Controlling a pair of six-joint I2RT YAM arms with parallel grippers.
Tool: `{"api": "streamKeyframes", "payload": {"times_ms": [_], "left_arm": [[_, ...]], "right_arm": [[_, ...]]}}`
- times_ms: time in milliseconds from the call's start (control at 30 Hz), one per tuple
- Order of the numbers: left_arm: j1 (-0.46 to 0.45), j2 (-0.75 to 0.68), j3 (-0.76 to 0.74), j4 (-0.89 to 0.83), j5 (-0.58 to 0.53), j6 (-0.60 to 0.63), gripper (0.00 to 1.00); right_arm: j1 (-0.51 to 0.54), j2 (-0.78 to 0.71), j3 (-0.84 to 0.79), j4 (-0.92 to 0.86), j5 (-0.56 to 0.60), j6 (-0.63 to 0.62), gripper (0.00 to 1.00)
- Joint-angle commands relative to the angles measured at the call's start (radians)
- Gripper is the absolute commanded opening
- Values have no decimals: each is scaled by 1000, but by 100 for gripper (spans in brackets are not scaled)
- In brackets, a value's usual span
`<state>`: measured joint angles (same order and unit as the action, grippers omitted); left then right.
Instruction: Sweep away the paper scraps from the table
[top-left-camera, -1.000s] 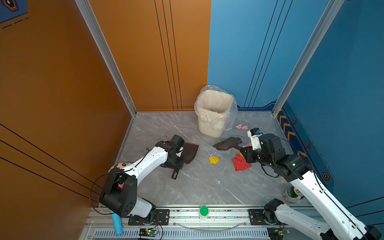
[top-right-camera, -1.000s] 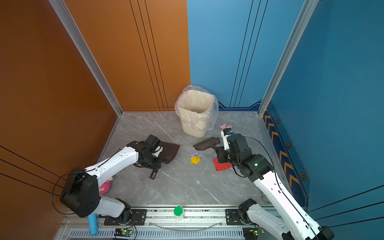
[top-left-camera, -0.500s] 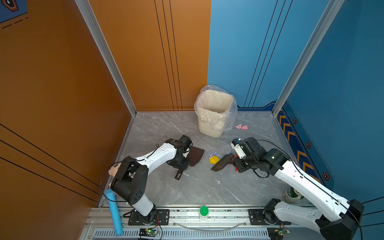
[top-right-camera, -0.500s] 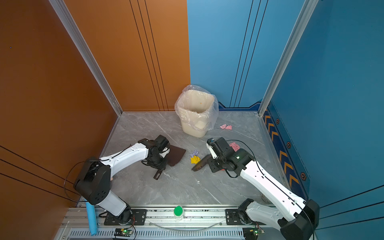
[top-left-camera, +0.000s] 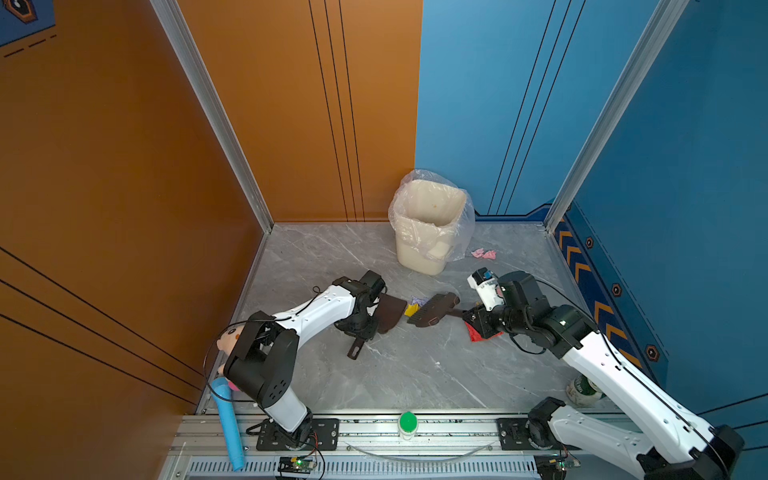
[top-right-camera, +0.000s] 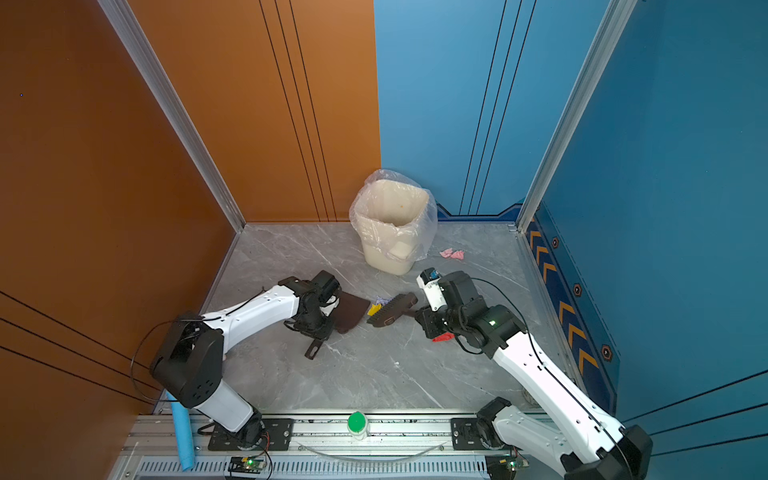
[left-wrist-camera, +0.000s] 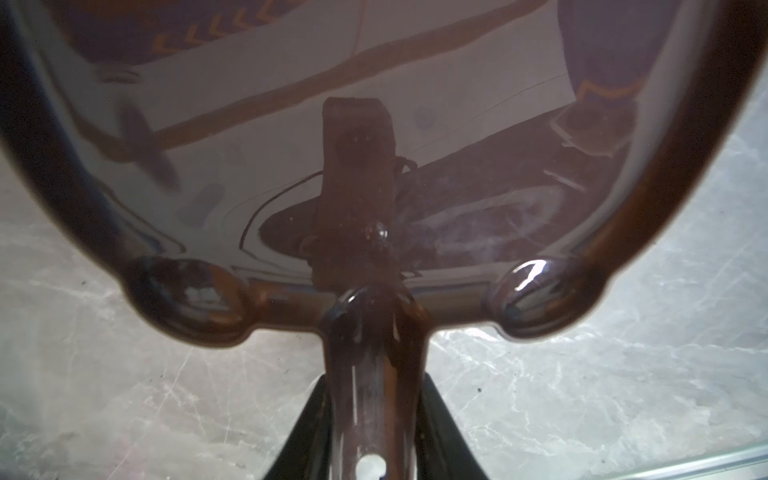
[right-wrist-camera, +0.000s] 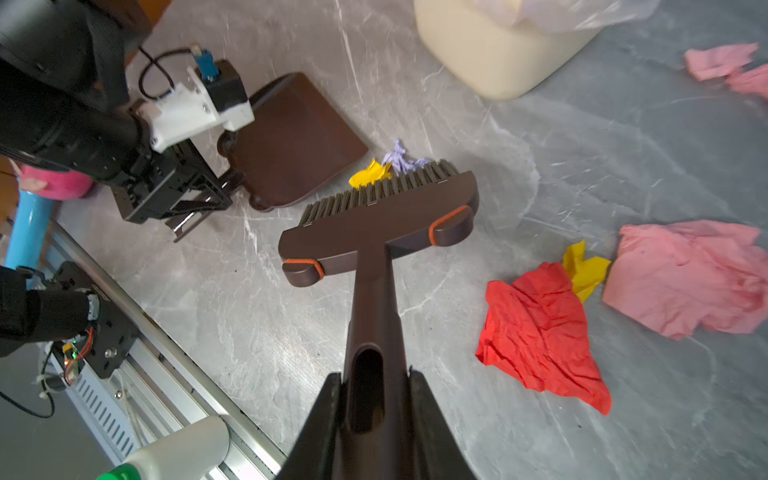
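Observation:
My left gripper (left-wrist-camera: 372, 399) is shut on the handle of a brown dustpan (top-left-camera: 390, 312), which lies flat on the grey marble table (top-left-camera: 395, 374). The right gripper (right-wrist-camera: 376, 386) is shut on the handle of a brown brush (right-wrist-camera: 386, 216). Its bristles press a yellow paper scrap (right-wrist-camera: 368, 174) and a lilac one (right-wrist-camera: 401, 158) against the dustpan (right-wrist-camera: 295, 141) lip. Red (right-wrist-camera: 540, 332), yellow (right-wrist-camera: 584, 270) and pink (right-wrist-camera: 690, 274) scraps lie behind the brush, beside the right gripper (top-left-camera: 473, 316). More pink scraps (top-left-camera: 484, 253) lie near the bin.
A cream bin (top-left-camera: 428, 224) with a clear plastic liner stands at the back middle. A green-capped bottle (top-left-camera: 407, 424) sits on the front rail. A blue tube (top-left-camera: 228, 424) and a plush doll (top-left-camera: 230, 336) are at the left edge. Another bottle (top-left-camera: 582, 390) stands by the right arm.
The right gripper brought the brush from the far side down and left, pushing the yellow and lilac scraps toward the dustpan. The left gripper slid the dustpan slightly right.

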<state>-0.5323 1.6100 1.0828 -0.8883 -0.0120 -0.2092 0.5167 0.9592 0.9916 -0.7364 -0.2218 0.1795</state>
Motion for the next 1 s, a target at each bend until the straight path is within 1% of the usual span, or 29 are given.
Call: {"api": "streamKeyframes", "payload": {"times_ms": [0,67,133,233,300,533,800,967], "left_arm": [[18,-49,-9,-65,-51,-8,0],[16,-58,-5,-91,-63,5,0],[14,-68,-1,-119,-81,16,0],[4,-77,7,-131,-75,24,0],[-1,-83,6,-131,-71,12,0],[-24,-85,5,-134,-28,-15,0],[-100,-84,-6,-146,-29,-94,0],[-124,-81,-10,-149,-26,-134,0]], "right_arm": [[-54,-76,-5,-1,-23,-8,0],[-74,-103,-16,45,28,27,0],[-75,-125,-51,137,138,95,0],[-73,-134,-120,286,168,162,0],[-67,-111,-137,322,205,181,0],[-40,14,-85,266,284,130,0],[-39,82,-83,297,288,115,0],[-50,132,-57,305,284,91,0]]}}
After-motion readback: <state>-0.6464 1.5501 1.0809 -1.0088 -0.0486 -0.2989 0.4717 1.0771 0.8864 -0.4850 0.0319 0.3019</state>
